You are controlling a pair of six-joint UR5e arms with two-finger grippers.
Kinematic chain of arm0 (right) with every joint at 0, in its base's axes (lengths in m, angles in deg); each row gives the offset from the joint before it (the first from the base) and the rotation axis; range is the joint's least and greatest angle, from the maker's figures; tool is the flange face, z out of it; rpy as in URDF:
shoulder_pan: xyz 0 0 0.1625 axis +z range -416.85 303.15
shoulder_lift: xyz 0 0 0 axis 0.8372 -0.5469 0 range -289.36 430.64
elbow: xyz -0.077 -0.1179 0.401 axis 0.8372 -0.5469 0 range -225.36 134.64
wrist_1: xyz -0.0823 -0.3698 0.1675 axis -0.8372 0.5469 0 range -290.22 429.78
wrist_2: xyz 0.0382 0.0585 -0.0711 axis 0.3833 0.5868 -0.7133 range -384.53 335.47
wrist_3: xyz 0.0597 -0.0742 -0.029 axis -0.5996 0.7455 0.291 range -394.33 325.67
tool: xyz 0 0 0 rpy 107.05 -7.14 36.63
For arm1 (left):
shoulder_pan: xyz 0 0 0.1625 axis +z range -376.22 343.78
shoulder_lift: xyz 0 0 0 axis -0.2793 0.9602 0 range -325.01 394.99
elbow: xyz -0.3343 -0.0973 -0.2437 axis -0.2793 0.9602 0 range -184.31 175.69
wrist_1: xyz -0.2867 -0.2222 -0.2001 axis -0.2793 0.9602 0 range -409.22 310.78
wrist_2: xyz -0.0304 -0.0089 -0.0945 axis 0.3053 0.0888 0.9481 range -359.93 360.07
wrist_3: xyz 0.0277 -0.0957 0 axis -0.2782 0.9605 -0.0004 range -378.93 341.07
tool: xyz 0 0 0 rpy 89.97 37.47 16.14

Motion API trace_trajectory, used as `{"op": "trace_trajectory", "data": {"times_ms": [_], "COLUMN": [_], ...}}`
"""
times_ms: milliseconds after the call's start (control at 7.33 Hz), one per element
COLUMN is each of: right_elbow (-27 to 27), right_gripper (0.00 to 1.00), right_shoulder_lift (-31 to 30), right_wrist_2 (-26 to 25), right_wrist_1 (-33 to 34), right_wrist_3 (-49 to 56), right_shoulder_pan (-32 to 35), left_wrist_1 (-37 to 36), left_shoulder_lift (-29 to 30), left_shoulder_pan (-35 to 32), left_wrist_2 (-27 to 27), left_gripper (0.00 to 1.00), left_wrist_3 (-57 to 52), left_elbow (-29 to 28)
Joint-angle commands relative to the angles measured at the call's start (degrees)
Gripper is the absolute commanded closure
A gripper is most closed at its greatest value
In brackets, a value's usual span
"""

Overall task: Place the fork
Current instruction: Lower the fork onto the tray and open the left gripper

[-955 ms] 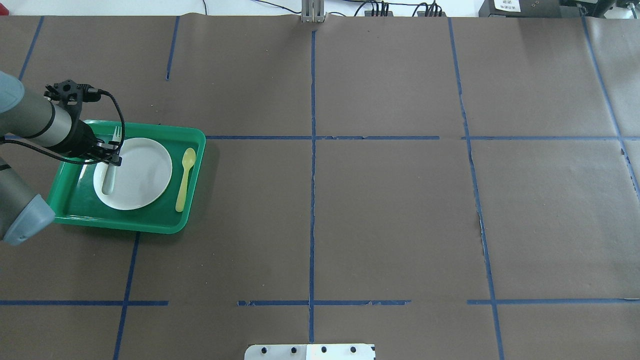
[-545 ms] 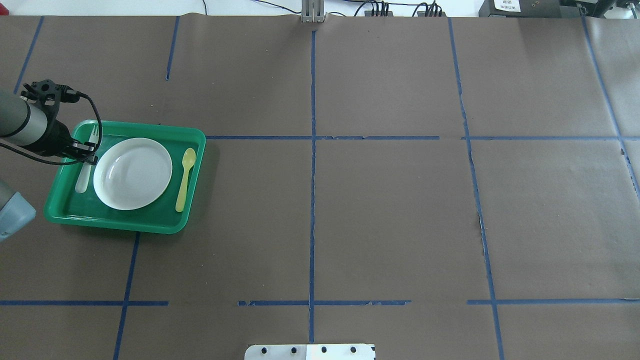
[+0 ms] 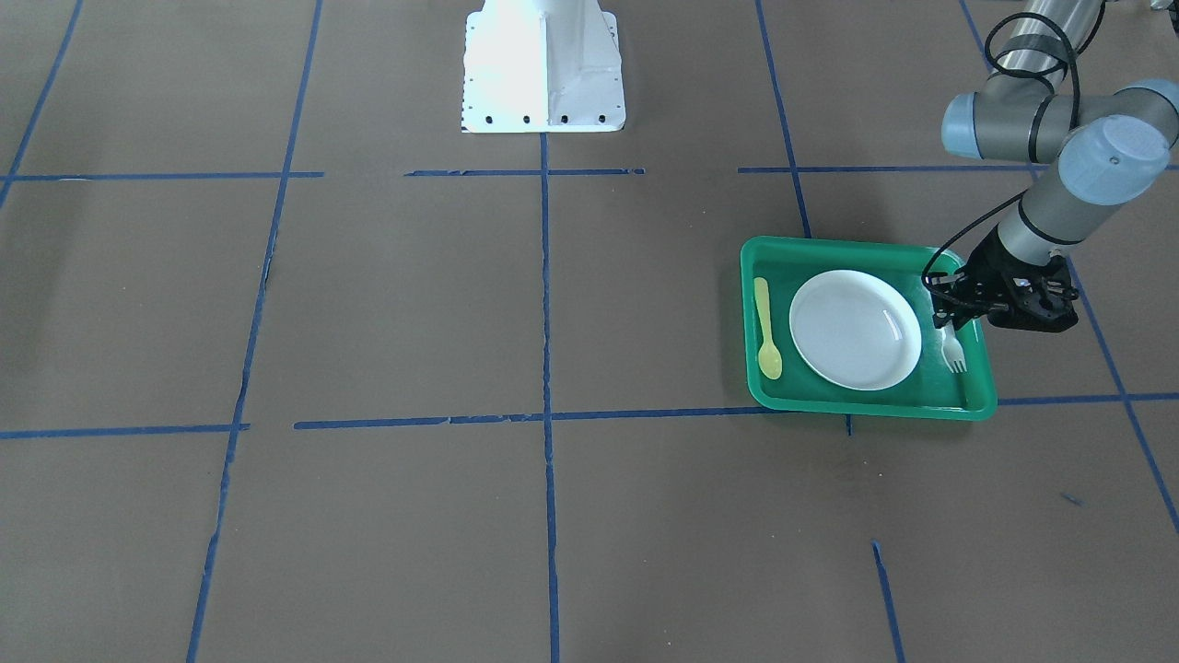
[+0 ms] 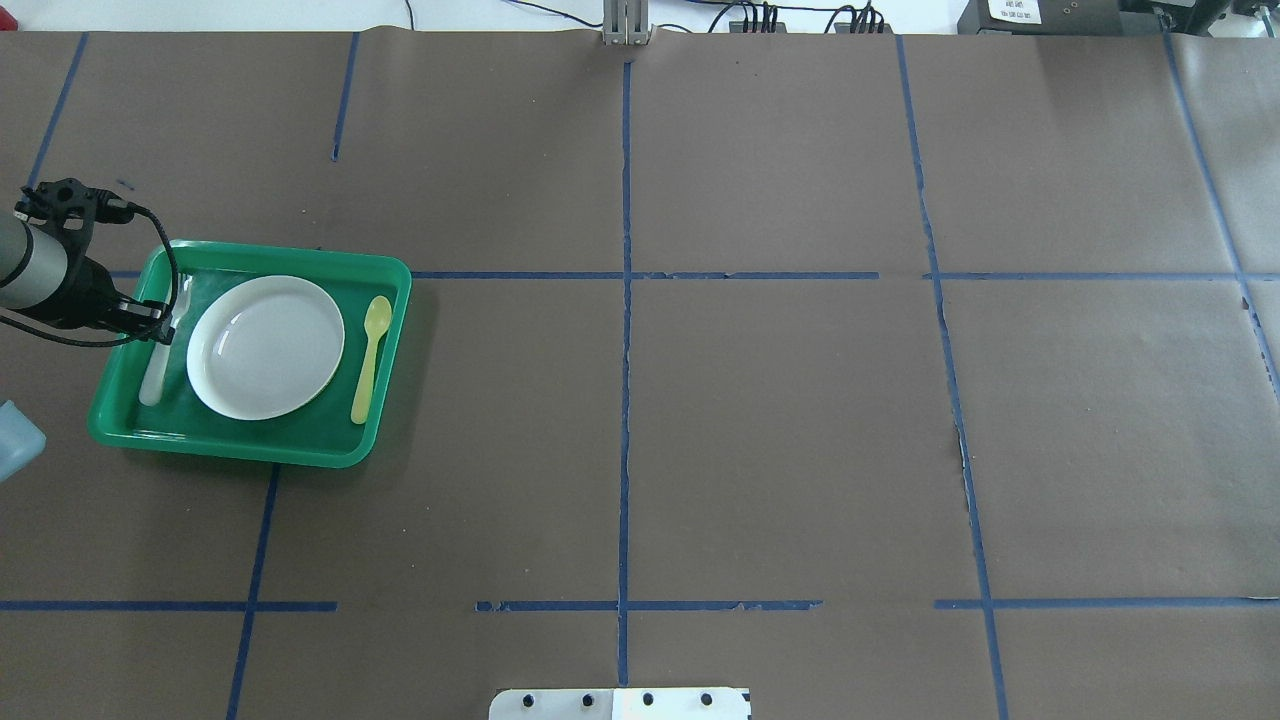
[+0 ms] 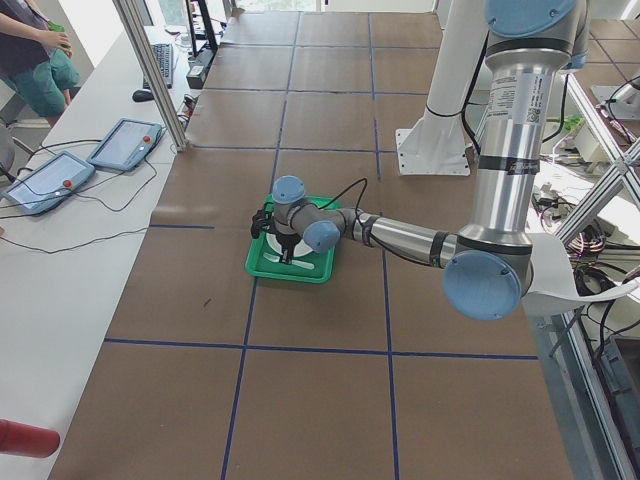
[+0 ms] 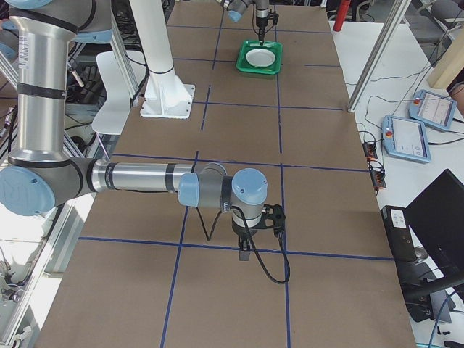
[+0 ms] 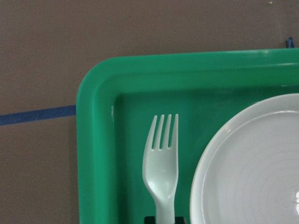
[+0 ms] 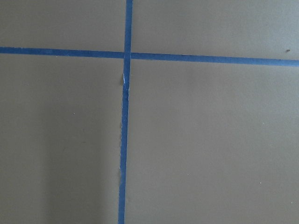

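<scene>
Broadly, the brown-papered table carries 1 green tray near the robot's left end. A white plate fills the tray's middle, and a yellow-green spoon lies in the strip to its right.

The fork is in the opposite narrow strip, between the plate and the tray wall, with its tines pointing away from the robot. The left gripper appears closed on its handle. I cannot tell whether the fork already rests on the tray floor.

The right gripper hangs over bare table, well apart from the tray, and its jaws cannot be read.

The risk is the tight strip. If released too high or off-centre, the fork could end up propped on the plate's rim or the tray wall. A finger brushing either one on the way out could nudge the plate or drag the fork askew.
</scene>
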Motion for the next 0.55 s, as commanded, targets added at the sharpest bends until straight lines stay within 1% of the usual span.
{"op": "trace_trajectory", "data": {"times_ms": [0, 136, 273, 409], "right_elbow": [0.00, 0.00, -0.08, 0.00], "right_gripper": [0.00, 0.00, 0.00, 0.00], "right_shoulder_lift": [0.00, 0.00, 0.00, 0.00], "right_wrist_2": [0.00, 0.00, 0.00, 0.00], "right_wrist_1": [0.00, 0.00, 0.00, 0.00], "right_wrist_3": [0.00, 0.00, -0.09, 0.00], "right_shoulder_pan": [0.00, 0.00, 0.00, 0.00], "left_wrist_1": [0.06, -0.37, -0.99, -3.52], "left_shoulder_lift": [0.00, 0.09, -0.08, -0.08], "left_shoulder_pan": [-1.89, -4.61, -6.29, -9.61], "left_wrist_2": [0.46, 1.94, 2.65, 2.66], "left_gripper": [0.00, 0.00, 0.00, 0.00], "left_wrist_3": [0.08, -0.09, -1.83, -8.38], "left_elbow": [0.56, 1.78, 4.23, 5.65]}}
